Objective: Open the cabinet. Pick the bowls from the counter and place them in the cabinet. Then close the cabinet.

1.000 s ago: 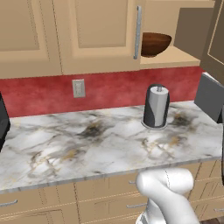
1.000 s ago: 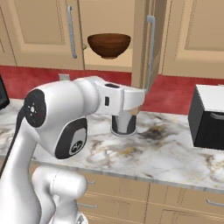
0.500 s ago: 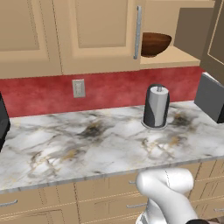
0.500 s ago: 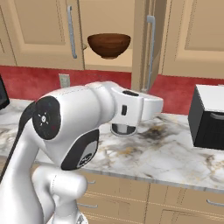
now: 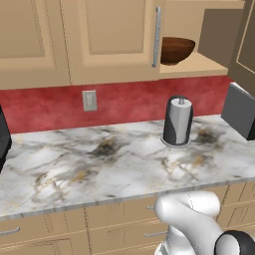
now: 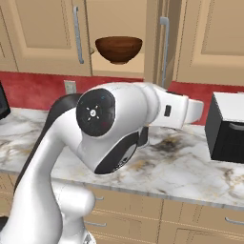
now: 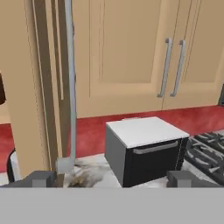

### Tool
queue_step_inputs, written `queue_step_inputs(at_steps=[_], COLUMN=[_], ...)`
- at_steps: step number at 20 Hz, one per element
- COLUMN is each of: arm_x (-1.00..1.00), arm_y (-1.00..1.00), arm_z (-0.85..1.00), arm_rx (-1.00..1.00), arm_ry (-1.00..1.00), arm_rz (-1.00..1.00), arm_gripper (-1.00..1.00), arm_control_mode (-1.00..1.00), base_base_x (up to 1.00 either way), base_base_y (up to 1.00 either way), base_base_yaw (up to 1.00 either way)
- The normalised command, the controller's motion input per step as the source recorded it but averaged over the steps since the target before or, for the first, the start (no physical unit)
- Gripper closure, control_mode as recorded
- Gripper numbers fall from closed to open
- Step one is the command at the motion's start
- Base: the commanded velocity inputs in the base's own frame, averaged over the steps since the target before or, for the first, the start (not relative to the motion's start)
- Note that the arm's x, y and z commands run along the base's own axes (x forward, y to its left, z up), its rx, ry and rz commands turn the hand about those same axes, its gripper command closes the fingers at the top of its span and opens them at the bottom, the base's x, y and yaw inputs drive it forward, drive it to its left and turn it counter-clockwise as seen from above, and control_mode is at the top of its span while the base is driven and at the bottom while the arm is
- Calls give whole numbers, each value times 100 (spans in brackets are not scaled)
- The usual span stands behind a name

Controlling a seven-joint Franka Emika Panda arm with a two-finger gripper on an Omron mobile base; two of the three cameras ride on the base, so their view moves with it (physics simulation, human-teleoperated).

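The cabinet (image 5: 112, 37) has its left door shut. Its right door (image 6: 157, 43) is swung out, and I see it edge-on with its silver handle (image 7: 70, 87) just left of my gripper (image 7: 111, 179). The gripper is open with nothing between its fingertips (image 7: 41, 178), and it faces the black box on the counter (image 5: 99, 164). A dark reddish-brown bowl (image 5: 175, 50) sits inside the cabinet on the shelf, which is also where the bowl (image 6: 119, 49) rests in the right base view. My arm (image 6: 119, 124) reaches to the right over the counter (image 6: 190, 167).
A grey canister (image 5: 178, 122) stands on the counter under the cabinet. A black box with a white top (image 7: 144, 148) sits at the right end of the counter, and a stove (image 7: 205, 148) lies beyond it. Another pair of shut cabinet doors (image 7: 131, 52) hangs above the box.
The arm has swung to the right and closer to the right base camera, so it now hides the canister there. The gripper stays open. The bowl has not moved.
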Motion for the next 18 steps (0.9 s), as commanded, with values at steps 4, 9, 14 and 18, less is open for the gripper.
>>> queue_step_inputs(at_steps=[4,9,14,18], arm_x=[55,18,0,0], arm_y=[-4,-43,-70,-34], arm_z=[-5,-29,-6,-3], arm_rx=[1,16,35,37], arm_ry=[1,-3,-10,-4], arm_rz=[8,11,14,11], arm_gripper=[-100,-100,-100,-100], arm_control_mode=[-100,-100,-100,-100], base_base_x=[0,0,0,0], base_base_y=[0,0,0,0], base_base_yaw=[0,0,0,0])
